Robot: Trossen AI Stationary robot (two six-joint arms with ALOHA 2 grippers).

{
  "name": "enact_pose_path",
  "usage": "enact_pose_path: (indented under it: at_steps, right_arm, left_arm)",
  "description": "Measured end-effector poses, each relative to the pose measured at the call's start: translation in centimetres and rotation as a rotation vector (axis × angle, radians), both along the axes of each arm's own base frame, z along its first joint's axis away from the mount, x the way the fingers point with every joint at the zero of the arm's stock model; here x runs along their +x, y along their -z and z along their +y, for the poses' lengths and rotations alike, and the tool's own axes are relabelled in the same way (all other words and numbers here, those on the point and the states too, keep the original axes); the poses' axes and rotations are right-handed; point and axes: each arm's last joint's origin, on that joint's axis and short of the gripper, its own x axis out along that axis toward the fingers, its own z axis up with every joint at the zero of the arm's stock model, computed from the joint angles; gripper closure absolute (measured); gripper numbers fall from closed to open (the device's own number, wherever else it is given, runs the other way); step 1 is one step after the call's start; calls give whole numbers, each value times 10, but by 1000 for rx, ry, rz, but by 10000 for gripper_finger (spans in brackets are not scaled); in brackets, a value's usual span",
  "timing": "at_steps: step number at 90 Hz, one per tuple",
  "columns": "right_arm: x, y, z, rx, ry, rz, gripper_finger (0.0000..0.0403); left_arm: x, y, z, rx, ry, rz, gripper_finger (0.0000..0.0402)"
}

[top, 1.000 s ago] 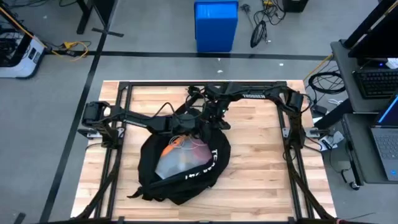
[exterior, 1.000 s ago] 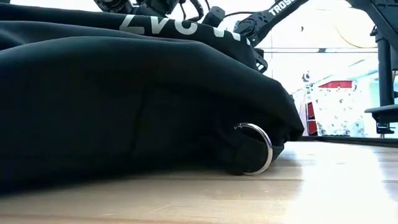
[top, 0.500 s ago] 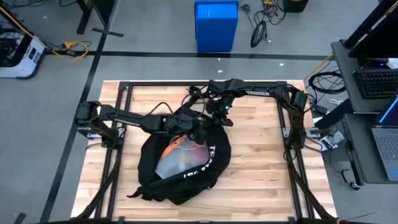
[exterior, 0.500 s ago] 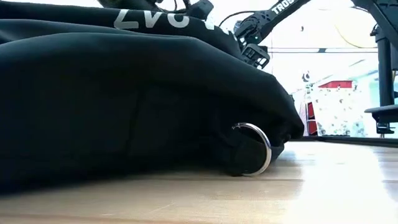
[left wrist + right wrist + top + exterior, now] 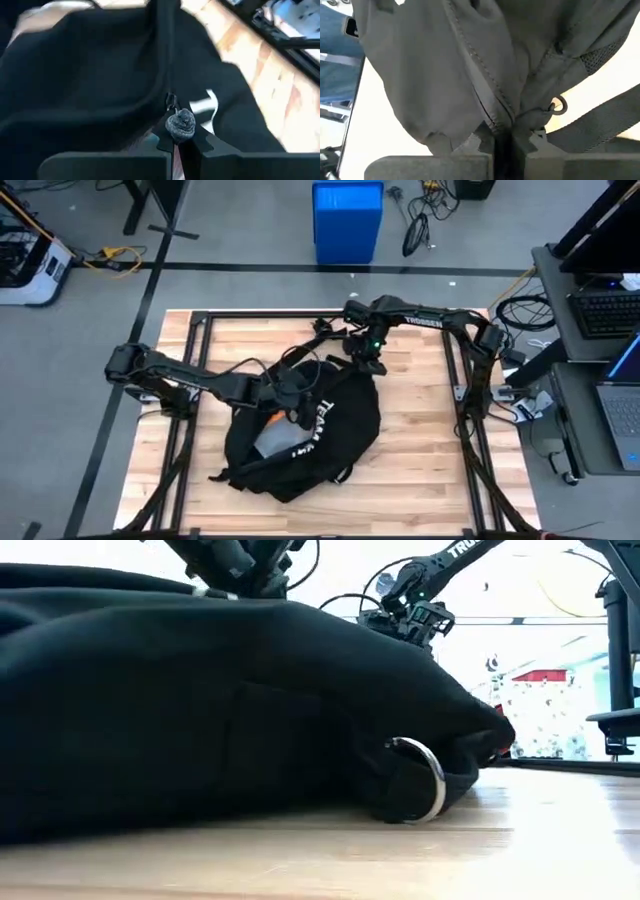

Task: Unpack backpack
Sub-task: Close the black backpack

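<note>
Closing the backpack (image 5: 300, 435) mid-counter.

At left, left tool (image 5: 180, 142) pinched shut on the knotted zipper pull (image 5: 180, 123), apparently to draw the zip along. At right, right tool (image 5: 504, 140) clamped on bunched fabric beside the seam, likely bracing the bag against that pull. Bare wooden counter (image 5: 420, 470) right of the bag; frame rails close along the counter edges.

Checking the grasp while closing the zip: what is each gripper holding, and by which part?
Left gripper pinches the backpack's knotted zipper pull; right gripper clamps the fabric beside the zipper seam.
</note>
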Motion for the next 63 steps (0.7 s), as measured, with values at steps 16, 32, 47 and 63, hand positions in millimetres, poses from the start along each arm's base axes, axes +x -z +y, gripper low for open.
enact_pose_path:
  at_steps: [16, 32, 47, 63]
  right_arm:
    - [-14, -10, -4, 13, 41, 51, 403]
    - [-28, -22, -7, -7, 81, 82, 403]
    - [-43, -33, -15, -5, 143, 102, 403]
    - [-60, -43, -21, 17, 222, 148, 403]
  left_arm:
    - [-18, -5, -7, -1, 1, 78, 401]
    - [-41, -18, -14, -15, -29, 108, 401]
    - [-69, -34, -22, -7, -8, 127, 401]
    - [-96, -44, -33, -37, 6, 155, 401]
